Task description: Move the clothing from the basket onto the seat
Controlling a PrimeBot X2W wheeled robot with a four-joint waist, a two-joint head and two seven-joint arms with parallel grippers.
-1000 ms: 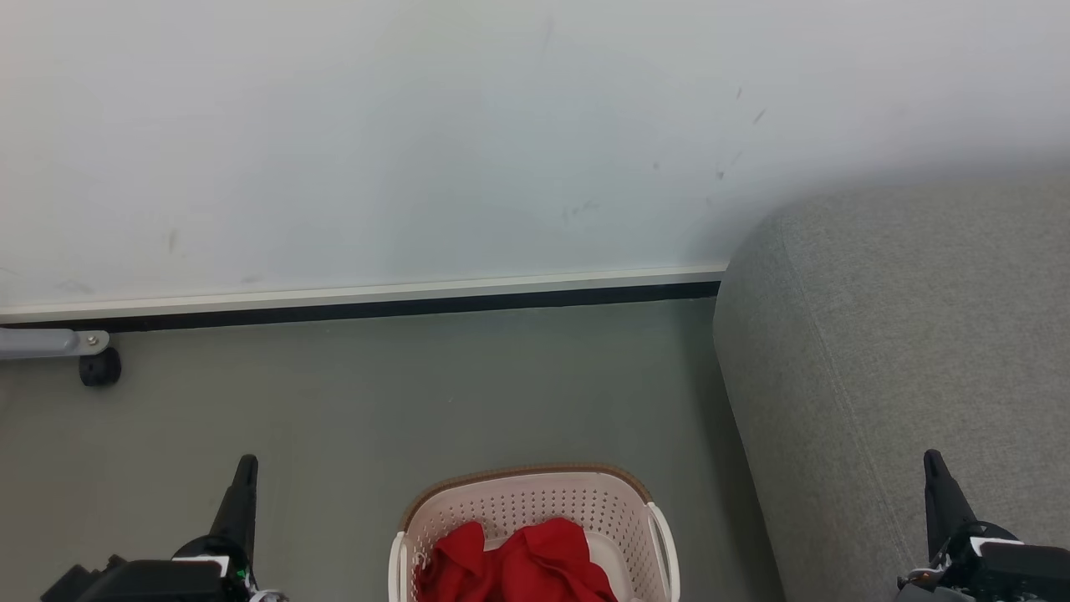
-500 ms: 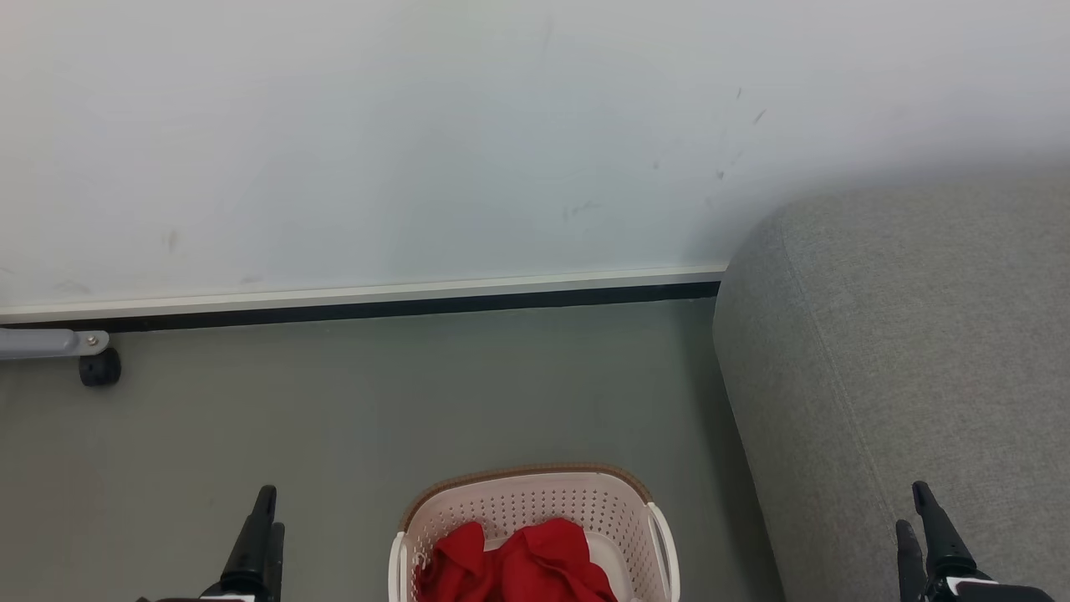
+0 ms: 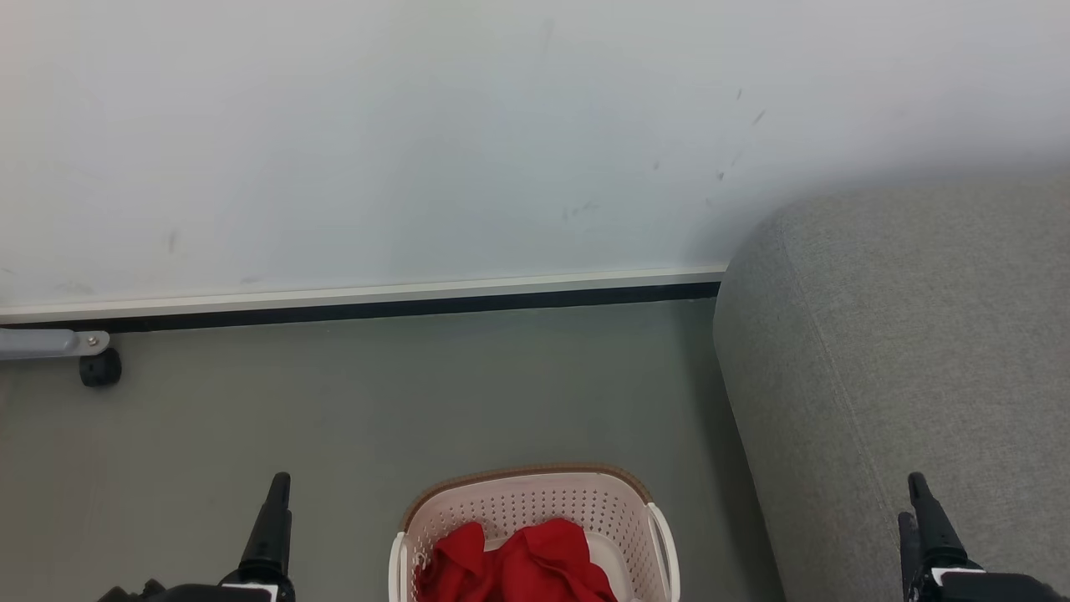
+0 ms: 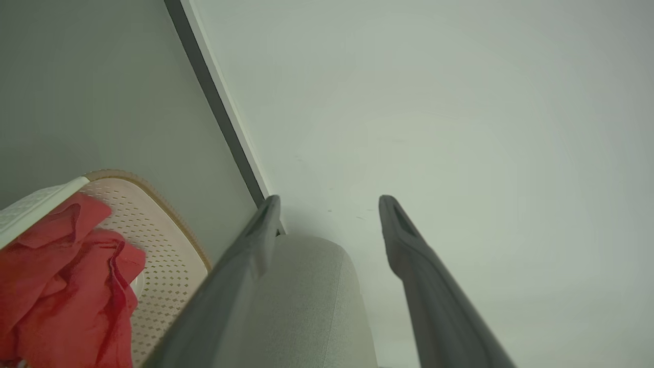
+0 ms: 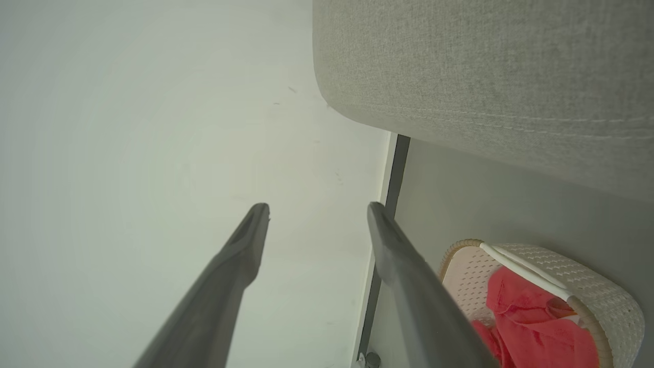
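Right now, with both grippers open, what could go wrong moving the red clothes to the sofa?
The clothing lies bunched in the basket, so one pinch might lift only part and trail fabric on the floor. The left gripper reaching in might catch the perforated wall and tip the basket.

The left gripper rises from the bottom edge, its two long dark fingers spread well apart and their tips reaching mid-frame. At the lower left sits the basket, with its cream perforated wall and brown braided rim in view. The red clothing lies crumpled inside it, against the left edge of the frame. At the bottom centre, seen partly between the fingers, is the rounded grey end of the seat. Grey-green floor takes the upper left. A dark skirting strip runs diagonally from the top down to the seat, and a pale wall spreads across the right.
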